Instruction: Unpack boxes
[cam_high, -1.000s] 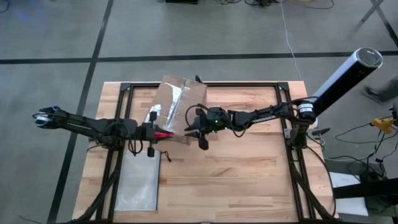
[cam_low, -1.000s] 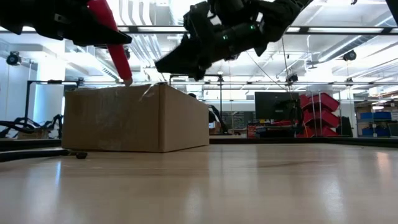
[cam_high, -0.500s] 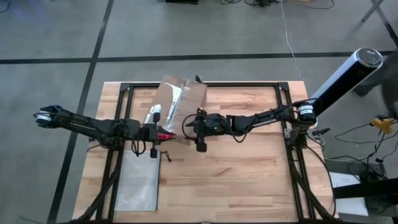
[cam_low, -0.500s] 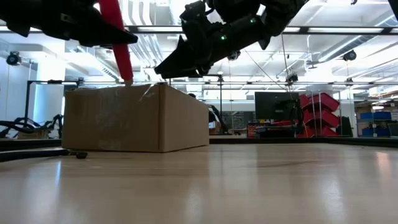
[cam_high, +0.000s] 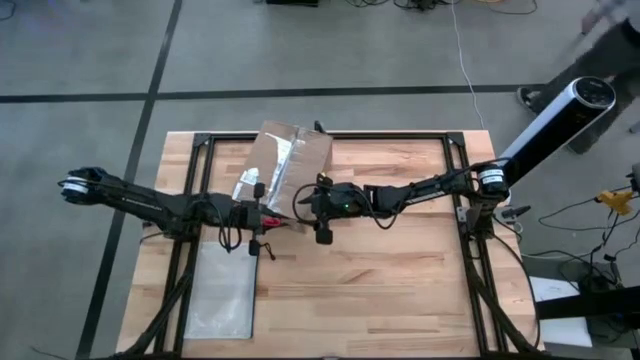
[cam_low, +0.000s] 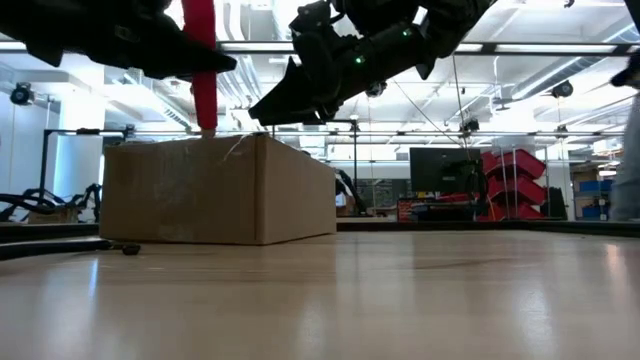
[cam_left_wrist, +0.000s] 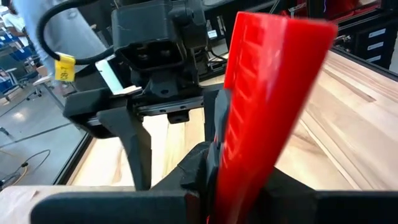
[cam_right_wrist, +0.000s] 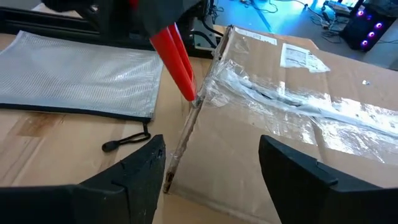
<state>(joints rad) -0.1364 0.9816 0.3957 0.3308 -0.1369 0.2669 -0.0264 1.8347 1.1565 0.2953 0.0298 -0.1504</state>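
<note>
Left gripper (cam_high: 252, 216) clamped on red utility knife (cam_right_wrist: 175, 59), tip touching taped edge of cardboard box (cam_high: 285, 170). Right gripper (cam_right_wrist: 211, 171) fingers spread apart, empty, hovering above box, at knife's 3 o'clock. Box on table (cam_high: 400, 290) far side; zip pouch (cam_high: 222, 295) at its 7 o'clock.

We see the box (cam_high: 283, 172) at the surface's (cam_high: 400, 290) far side, the pouch (cam_high: 222, 290) nearer, at its left.
</note>
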